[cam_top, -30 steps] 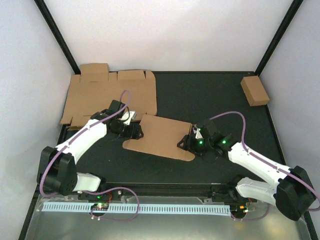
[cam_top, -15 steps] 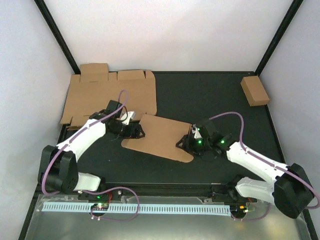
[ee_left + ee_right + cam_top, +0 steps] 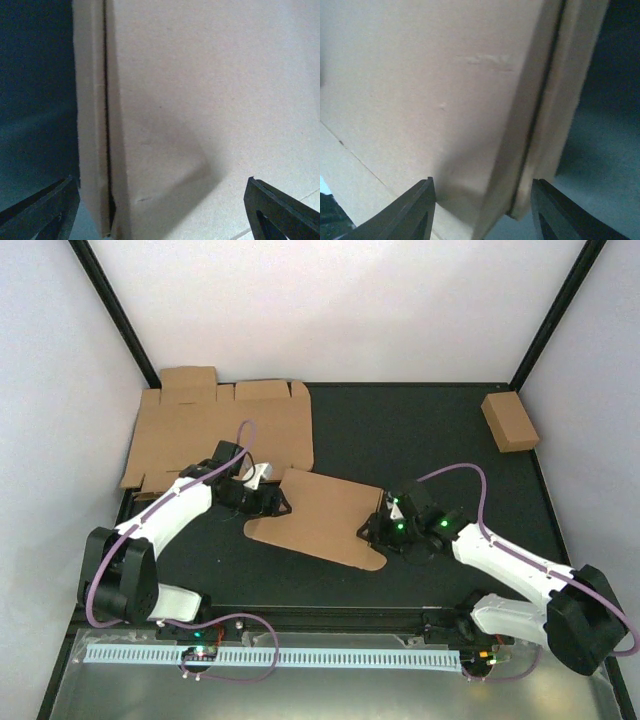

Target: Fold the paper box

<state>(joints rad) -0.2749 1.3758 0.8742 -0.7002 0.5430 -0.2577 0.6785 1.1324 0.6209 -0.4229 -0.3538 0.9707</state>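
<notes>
The paper box [image 3: 318, 514] is a flat brown cardboard piece lying at an angle mid-table. My left gripper [image 3: 266, 502] is at its left end. In the left wrist view this gripper [image 3: 160, 200] is open wide, and the box's doubled edge [image 3: 105, 150] runs between the dark fingers [image 3: 47, 207] without touching them. My right gripper [image 3: 374, 530] is at the box's right end. In the right wrist view it [image 3: 482, 192] is open astride the layered corner [image 3: 530, 165], one finger [image 3: 412, 210] on each side.
A flat die-cut cardboard sheet [image 3: 215, 432] with flaps and tabs lies at the back left, partly over the mat's edge. A small closed brown box [image 3: 509, 422] sits at the back right. White walls and black frame posts surround the dark mat [image 3: 420, 435].
The right gripper has stayed at the box's right end and its jaws have narrowed. The left gripper's jaws widened slightly. The box has shifted only slightly.
</notes>
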